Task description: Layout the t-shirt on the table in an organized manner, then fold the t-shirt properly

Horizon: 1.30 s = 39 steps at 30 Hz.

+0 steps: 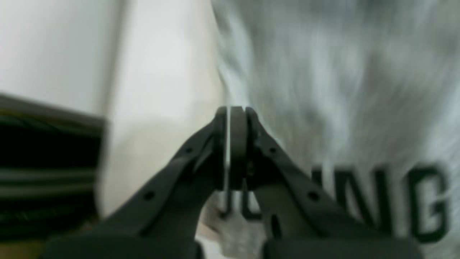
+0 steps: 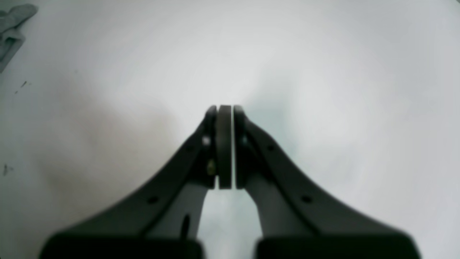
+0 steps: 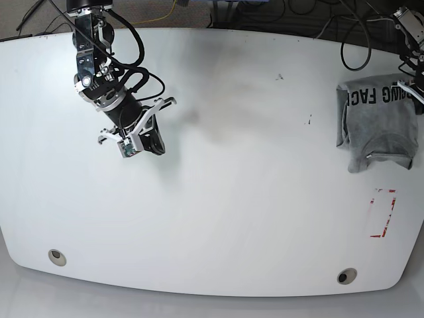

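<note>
**Grey t-shirt bunched at the table's far side**

Grey t-shirt (image 3: 377, 122) lies folded well apart from the right gripper (image 2: 225, 108), its long axis running toward the red outline mark (image 3: 383, 212). Only the left wrist view shows the left gripper (image 1: 231, 109) pressed together over its lettering; the right gripper, pressed together too, hangs over bare white table (image 3: 252, 199).

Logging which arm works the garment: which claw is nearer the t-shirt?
Left. The left claw sits right over the t-shirt at the table edge; the right claw hangs far across the table.
</note>
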### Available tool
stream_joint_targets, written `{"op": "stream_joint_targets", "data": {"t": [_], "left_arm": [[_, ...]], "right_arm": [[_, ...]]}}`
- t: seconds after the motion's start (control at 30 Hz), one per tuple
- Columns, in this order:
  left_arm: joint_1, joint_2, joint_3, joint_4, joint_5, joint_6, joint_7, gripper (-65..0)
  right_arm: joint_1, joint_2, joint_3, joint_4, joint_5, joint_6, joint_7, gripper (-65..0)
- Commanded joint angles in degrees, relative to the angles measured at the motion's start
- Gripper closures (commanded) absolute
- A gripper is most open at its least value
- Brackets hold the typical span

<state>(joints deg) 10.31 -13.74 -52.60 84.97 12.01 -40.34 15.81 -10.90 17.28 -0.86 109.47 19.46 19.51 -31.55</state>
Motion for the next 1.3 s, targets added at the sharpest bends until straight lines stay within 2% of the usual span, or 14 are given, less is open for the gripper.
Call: {"op": "stream_joint_targets", "data": {"t": [0.0, 0.2, 0.37, 0.63, 0.77, 0.87, 1.0, 1.07, 1.27], "left_arm": [[-0.3, -0.9, -0.4, 4.4, -1.5, 0.3, -1.1, 0.0], [-0.3, 0.0, 0.4, 10.7, -6.9, 0.3, -1.0, 0.0], [-1.9, 0.6, 6.0, 13.2, -8.4, 0.3, -1.1, 0.0], [-5.8, 7.8, 10.2, 15.8, -8.1, 0.3, -1.3, 0.0], [-7.1, 10.1, 13.3, 15.8, -8.1, 0.3, -1.4, 0.0], [-7.6, 12.3, 15.5, 15.8, -7.7, 0.3, -1.7, 0.0], [-8.2, 14.7, 19.2, 15.8, -5.3, 0.3, -6.1, 0.0], [-7.3, 16.5, 22.0, 15.7, -3.4, 0.3, -10.1, 0.0], [-4.8, 20.7, 27.9, 15.7, -1.0, 0.3, -15.0, 0.0]], "right_arm": [[0.6, 0.5, 1.4, 1.3, 0.3, 0.1, 1.7, -0.3], [0.9, 0.5, 2.1, 1.3, 0.3, 0.1, 1.7, -0.3], [1.5, 0.5, 2.2, 1.3, 0.2, 0.1, 1.7, -0.3], [1.9, 1.2, 2.3, 1.3, -0.7, -0.1, 1.8, -0.3], [2.0, 1.8, 2.3, 1.3, -5.0, 0.1, 2.7, -0.3], [2.0, 2.1, 2.3, 1.3, -8.8, 0.1, 5.5, -0.3], [2.0, 2.2, 2.3, 1.3, -13.9, 0.1, 7.6, -0.3], [1.6, 2.1, 2.7, 1.3, -16.8, 0.1, 8.8, -0.3], [-0.3, 1.1, 6.8, 1.2, -17.7, 0.1, 10.4, -0.3]]}}
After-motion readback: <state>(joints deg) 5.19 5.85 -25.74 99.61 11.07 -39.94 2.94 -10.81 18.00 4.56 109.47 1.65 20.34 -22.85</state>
